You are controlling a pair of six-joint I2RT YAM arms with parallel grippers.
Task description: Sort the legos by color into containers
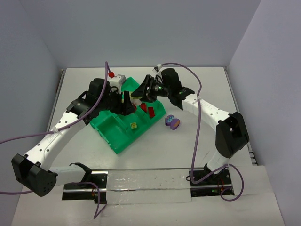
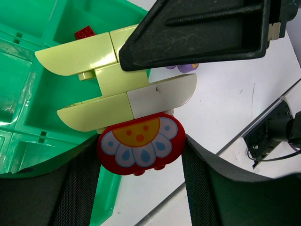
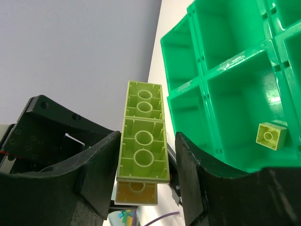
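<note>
My left pincer gripped red flower brick; right pincer straddled yellow-green stack, hold unclear. Judged rigid, light: pinch flat sides.

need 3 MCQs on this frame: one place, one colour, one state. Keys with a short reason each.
1. Where do the purple legos lie relative to the green tray?
A) inside a compartment
B) on the table to its right
C) on its far rim

2. What colour is the flower-printed brick at the base of the yellow-green stack?
A) red
B) purple
C) black

3. The left gripper is:
A) open and empty
B) shut on the flower-printed brick
C) off camera

Key:
1 B: the top view shows them on the white surface beside the tray, outside its walls.
2 A: its body around the printed petals is red.
3 B: in the left wrist view its fingers bear on both sides of that brick.
</note>
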